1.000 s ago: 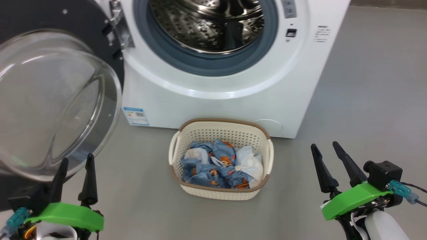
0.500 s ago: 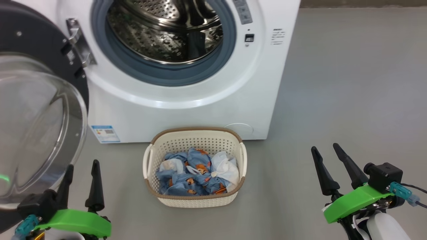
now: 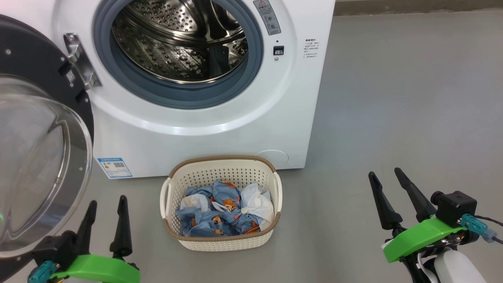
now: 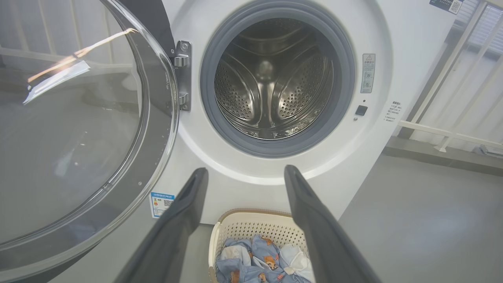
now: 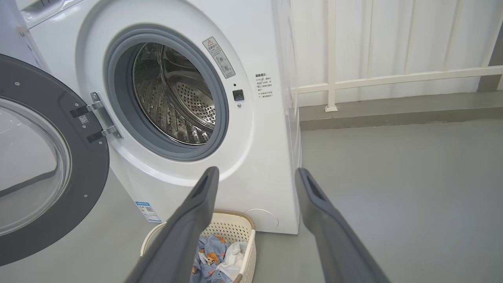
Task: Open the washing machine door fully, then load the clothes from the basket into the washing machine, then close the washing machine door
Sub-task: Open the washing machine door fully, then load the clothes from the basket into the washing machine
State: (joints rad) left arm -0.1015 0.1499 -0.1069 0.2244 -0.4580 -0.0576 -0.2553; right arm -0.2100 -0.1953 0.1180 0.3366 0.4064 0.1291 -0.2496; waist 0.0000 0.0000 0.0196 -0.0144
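Note:
The white washing machine (image 3: pixel 188 129) fills the upper left of the head view, its steel drum (image 3: pixel 177 39) bare. Its door (image 3: pixel 35 157) hangs swung open at the left, glass bowl bulging toward me. On the floor before the machine sits the cream basket (image 3: pixel 220 236), holding blue printed clothes (image 3: pixel 212 216) and a white cloth (image 3: pixel 257 202). My left gripper (image 3: pixel 106 204) stands open at the lower left, beside the door's rim and left of the basket. My right gripper (image 3: pixel 384 175) stands open at the lower right, well right of the basket. Both hold nothing.
Grey floor (image 3: pixel 393 118) stretches to the right of the machine. In the right wrist view a white railing (image 5: pixel 393 78) and a raised ledge run behind the machine's right side. A blue label (image 3: pixel 114 168) sits low on the machine's front.
The head camera has shifted, so machine, door and basket slid left and down in the picture. Both grippers stay open at the bottom corners.

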